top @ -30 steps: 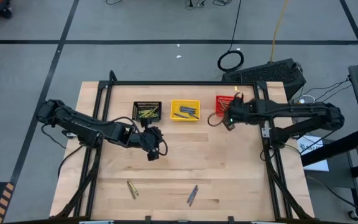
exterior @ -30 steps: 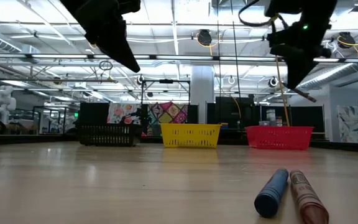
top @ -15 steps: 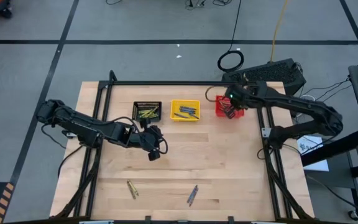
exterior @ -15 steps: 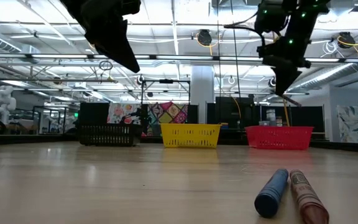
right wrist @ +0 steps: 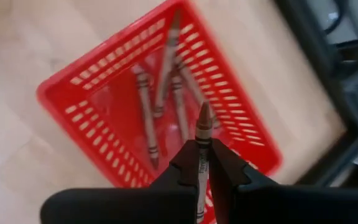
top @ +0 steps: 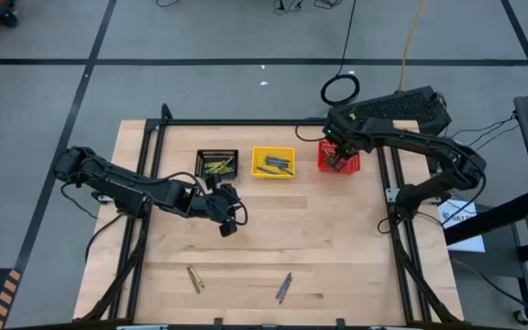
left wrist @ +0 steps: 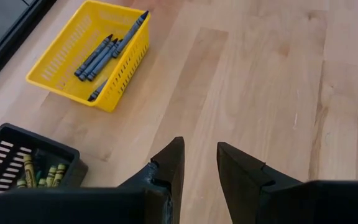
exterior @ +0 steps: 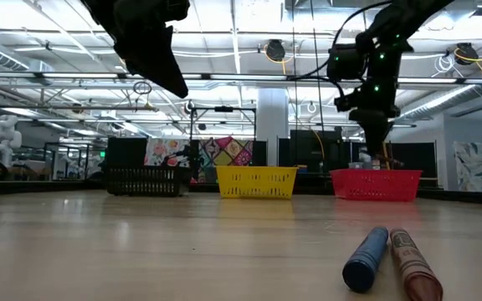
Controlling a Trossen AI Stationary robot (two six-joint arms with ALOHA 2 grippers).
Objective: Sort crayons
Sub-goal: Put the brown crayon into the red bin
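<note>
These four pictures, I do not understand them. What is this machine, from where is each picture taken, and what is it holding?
It is a robot with two dark arms at a wooden table. One picture looks down from above, one looks level across the table, and two come from cameras on the wrists. The right gripper is shut on a brownish-red crayon above the red basket. The left gripper is open and holds nothing. A yellow basket holds blue crayons, a black basket holds olive-yellow ones. A few loose crayons lie near the table's front edge.

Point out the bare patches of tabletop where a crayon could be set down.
Free: the wide wood between the left gripper and the table's right rail, and the front strip between the two loose crayon pairs. Crowded: the back row of black basket, yellow basket and red basket.
</note>
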